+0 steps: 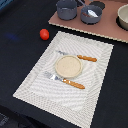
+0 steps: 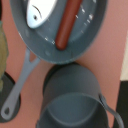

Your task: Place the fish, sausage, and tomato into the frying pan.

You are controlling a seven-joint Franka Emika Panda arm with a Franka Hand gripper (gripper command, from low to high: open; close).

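The frying pan (image 1: 91, 14) stands on a pinkish board at the back, and the wrist view shows it from above (image 2: 30, 42). Inside it lie the white fish (image 2: 39, 12) and the reddish-brown sausage (image 2: 67, 25), side by side. In the exterior view the fish shows as a white patch (image 1: 91, 13) in the pan. The red tomato (image 1: 44, 34) sits on the dark table, off the placemat's far corner at the exterior view's left. No gripper fingers show in either view.
A taller blue-grey pot (image 1: 66, 9) stands beside the pan, close to it in the wrist view (image 2: 75, 100). A cream bowl (image 1: 123, 16) sits on the pinkish board (image 1: 70, 24). A placemat (image 1: 35, 82) holds a tan plate (image 1: 68, 66), a knife (image 1: 86, 58) and a fork (image 1: 72, 83).
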